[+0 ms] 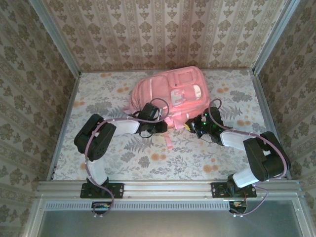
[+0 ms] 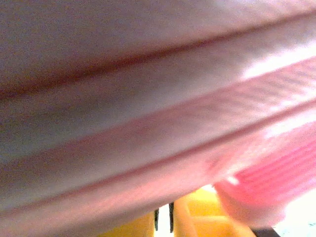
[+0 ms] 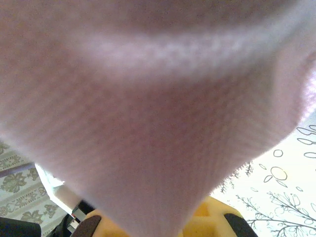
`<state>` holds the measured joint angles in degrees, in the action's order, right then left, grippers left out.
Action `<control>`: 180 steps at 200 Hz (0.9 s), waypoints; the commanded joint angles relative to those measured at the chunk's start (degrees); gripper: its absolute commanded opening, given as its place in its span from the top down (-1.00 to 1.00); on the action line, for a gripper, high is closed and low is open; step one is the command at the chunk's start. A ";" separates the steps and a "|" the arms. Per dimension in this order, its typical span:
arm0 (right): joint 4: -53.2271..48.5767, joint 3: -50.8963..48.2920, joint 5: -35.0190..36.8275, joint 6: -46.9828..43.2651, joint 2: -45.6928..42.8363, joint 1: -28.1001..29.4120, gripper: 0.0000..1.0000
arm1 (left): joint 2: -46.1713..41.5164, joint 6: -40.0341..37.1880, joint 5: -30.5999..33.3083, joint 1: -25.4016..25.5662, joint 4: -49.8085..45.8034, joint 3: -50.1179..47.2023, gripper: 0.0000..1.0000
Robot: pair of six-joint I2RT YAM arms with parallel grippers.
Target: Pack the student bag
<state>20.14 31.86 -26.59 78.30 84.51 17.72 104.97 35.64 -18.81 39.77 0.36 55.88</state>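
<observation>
The student bag [image 1: 170, 94], a large pink backpack, lies flat at the back middle of the table with its front pockets up. My left gripper [image 1: 160, 126] is at its near edge, left of centre, and my right gripper [image 1: 190, 124] is at the near edge to the right. In the left wrist view the bag's pink fabric [image 2: 148, 98] drapes over the yellow fingers [image 2: 128, 227], and the left gripper [image 2: 164, 219] shows only a thin slit between its pads. In the right wrist view pink fabric [image 3: 148, 123] narrows to a point between the yellow fingers [image 3: 212, 219] of the right gripper [image 3: 158, 233].
The floral tablecloth [image 1: 163, 158] is bare between the arms and the bag. Patterned walls close the left, back and right sides, with a metal rail [image 1: 168, 186] along the near edge. A pink strap [image 1: 169, 140] trails from the bag toward me.
</observation>
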 commanded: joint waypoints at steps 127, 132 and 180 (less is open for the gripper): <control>-17.47 13.20 -17.12 -3.28 -4.44 -3.43 1.00 | -19.54 -50.94 26.68 19.04 -1.52 -3.92 0.27; -18.11 13.59 -17.11 -3.53 -6.35 -3.51 1.00 | -19.99 -54.08 27.28 19.65 -0.85 -4.47 0.26; -18.57 14.46 -18.53 -5.49 -7.16 -3.62 1.00 | -24.48 -72.31 22.70 18.20 5.95 -10.65 0.33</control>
<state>1.34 43.86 -38.04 74.81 79.96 13.87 83.99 -21.98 5.21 59.42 0.25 49.56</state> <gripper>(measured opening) 0.063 0.350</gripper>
